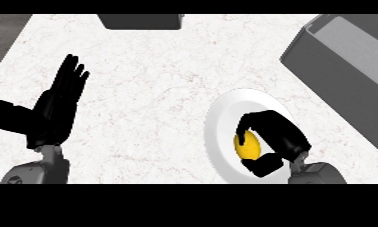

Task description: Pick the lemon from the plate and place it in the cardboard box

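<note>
There is one view only, from the robot's head, looking steeply down on the white counter (162, 71). It stands rather near: the counter fills almost the whole view, the forearms enter from the lower edge, and the grey box (339, 66) is cut by the right edge

white marble counter (162, 81), dark block (140, 21)

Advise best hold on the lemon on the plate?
Take the lemon across its narrow middle, coming from above: it lies on its side on the flat white plate, long axis running up the view. The right hand already curls round it that way.
</note>
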### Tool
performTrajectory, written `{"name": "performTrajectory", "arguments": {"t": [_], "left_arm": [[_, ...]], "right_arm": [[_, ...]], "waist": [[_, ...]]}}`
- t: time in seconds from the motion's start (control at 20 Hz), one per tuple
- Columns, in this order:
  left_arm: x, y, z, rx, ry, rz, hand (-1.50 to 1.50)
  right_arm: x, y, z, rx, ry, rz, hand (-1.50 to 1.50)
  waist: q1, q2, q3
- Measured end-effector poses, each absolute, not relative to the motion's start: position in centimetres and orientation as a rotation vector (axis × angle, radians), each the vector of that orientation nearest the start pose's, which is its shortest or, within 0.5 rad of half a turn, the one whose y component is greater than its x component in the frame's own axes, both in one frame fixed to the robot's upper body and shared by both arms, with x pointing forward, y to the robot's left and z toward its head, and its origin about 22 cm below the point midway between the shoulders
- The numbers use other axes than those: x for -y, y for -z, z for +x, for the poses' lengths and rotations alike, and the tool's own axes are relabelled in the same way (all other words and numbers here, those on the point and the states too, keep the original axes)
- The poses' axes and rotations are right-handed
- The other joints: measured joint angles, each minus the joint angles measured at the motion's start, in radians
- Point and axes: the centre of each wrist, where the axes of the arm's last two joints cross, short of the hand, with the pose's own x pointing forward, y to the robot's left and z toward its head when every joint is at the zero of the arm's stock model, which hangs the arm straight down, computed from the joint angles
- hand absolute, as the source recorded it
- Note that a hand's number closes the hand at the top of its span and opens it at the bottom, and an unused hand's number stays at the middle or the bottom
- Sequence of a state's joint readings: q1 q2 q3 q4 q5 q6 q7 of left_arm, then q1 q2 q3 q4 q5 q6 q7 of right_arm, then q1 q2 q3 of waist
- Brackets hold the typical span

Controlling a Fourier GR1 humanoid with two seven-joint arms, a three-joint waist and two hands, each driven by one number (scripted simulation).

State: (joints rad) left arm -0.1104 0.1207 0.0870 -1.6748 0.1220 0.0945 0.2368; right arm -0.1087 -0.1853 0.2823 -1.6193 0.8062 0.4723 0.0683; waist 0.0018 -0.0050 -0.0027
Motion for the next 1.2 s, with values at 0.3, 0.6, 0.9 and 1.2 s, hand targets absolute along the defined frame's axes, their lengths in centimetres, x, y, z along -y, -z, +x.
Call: {"name": "performTrajectory", "arguments": {"t": [0.3,0.6,0.9,1.2], "left_arm": [[-26.6,-5.5,26.1,1.543,-0.115,0.065,0.0],[-26.6,-5.6,26.2,1.545,-0.119,0.077,0.0],[-26.2,-5.0,26.2,1.542,-0.115,0.082,0.0],[-26.5,-5.4,25.8,1.544,-0.115,0.08,0.0]], "right_arm": [[19.1,-3.9,25.0,1.385,-1.331,-0.39,1.5],[18.2,-5.0,21.7,1.518,-1.534,-0.474,1.5],[18.6,-8.8,18.8,1.671,-1.607,-0.545,1.5],[19.7,-13.9,15.8,1.803,-1.501,-0.564,1.5]], "waist": [[-0.002,0.003,0.002],[-0.009,0.002,0.002],[-0.01,0.002,0.002],[-0.011,0.002,0.002]]}}
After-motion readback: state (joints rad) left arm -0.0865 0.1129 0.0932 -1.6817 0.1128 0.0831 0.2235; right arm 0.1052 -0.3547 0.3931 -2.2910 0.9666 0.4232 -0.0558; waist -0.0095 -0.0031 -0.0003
